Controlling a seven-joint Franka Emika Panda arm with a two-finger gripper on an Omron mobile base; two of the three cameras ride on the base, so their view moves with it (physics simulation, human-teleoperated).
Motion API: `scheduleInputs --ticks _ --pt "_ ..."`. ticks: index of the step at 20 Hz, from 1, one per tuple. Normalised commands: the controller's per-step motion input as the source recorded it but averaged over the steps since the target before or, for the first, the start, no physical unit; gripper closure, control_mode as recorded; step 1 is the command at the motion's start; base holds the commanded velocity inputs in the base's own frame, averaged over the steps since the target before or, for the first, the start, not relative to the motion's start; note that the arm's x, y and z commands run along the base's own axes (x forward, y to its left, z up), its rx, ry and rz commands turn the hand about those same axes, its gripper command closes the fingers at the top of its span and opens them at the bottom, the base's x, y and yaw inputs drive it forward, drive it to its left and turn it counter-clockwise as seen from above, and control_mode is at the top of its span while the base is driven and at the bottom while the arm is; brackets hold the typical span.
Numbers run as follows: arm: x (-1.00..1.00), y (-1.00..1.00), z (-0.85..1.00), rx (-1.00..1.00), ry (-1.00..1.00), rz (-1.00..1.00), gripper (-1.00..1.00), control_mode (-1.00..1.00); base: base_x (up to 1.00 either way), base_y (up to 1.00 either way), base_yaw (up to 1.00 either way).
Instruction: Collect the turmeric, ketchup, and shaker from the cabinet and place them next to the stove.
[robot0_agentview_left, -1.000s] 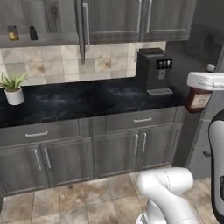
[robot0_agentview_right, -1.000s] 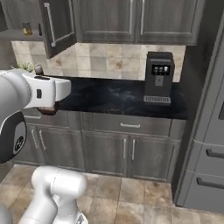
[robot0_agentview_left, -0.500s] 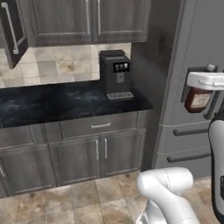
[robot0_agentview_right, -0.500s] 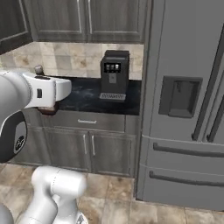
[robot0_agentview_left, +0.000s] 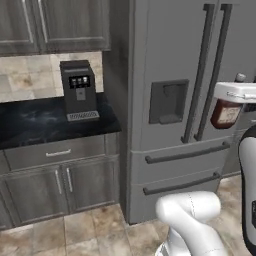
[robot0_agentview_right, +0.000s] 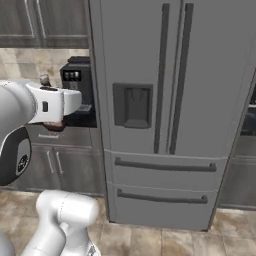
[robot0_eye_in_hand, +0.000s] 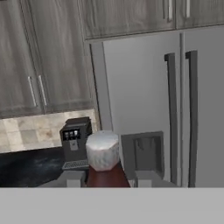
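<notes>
Left base view, grip: the gripper (robot0_agentview_left: 231, 98) was clamped on the ketchup (robot0_agentview_left: 226, 113), red-brown body hanging below the white hand at far right, cap poking up above it.
Left base view, room: a grey French-door fridge (robot0_agentview_left: 175, 100) filled the middle; left of it a black counter (robot0_agentview_left: 45, 120) carried a coffee machine (robot0_agentview_left: 78, 90), with grey base cabinets (robot0_agentview_left: 60, 175) under it and wall cabinets (robot0_agentview_left: 55, 22) above. Tiled floor (robot0_agentview_left: 75, 230) ran near the robot.

Right base view, grip: the hand sat at left, the bottle (robot0_agentview_right: 52, 123) tucked behind it, its cap visible above and its base below, left of the coffee machine (robot0_agentview_right: 77, 82).
Right base view, room: fridge doors (robot0_agentview_right: 165, 85) with long dark handles and a dispenser panel (robot0_agentview_right: 132, 105) dominated; a dark counter edge (robot0_agentview_right: 248, 122) peeked in at far right.

Hand view, grip: the jaws pinched narrow around the bottle's shoulders, pale cap (robot0_eye_in_hand: 102, 150) standing up between the fingers (robot0_eye_in_hand: 72, 178).
Hand view, room: fridge (robot0_eye_in_hand: 144, 96) ahead, tall cabinet doors (robot0_eye_in_hand: 43, 57) to the left.

Risk, judged: the stove was nowhere to be seen here, so carrying remained; a sharp swing could loosen the pinch on the sloped shoulders and drop the bottle onto the tiles.
Risk, clearance: the bottle rode at about fridge-handle height, and a turn made too close could clip the fridge.
</notes>
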Motion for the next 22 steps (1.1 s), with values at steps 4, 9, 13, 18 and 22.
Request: scheduleInputs --ticks 4,9,13,18,22 --pt "0.00 0.00 0.00 0.00 0.00 0.00 1.00 1.00 -0.13 -1.00 -0.12" --pt "0.00 0.00 0.00 0.00 0.00 0.00 1.00 1.00 -0.14 -1.00 -0.11" --pt "0.00 0.00 0.00 0.00 0.00 0.00 1.00 1.00 -0.09 -1.00 -0.10" --pt "0.00 0.00 0.00 0.00 0.00 0.00 1.00 1.00 -0.02 -1.00 -0.08" --pt "0.00 0.00 0.00 0.00 0.00 0.00 1.00 1.00 0.00 -1.00 -0.07"
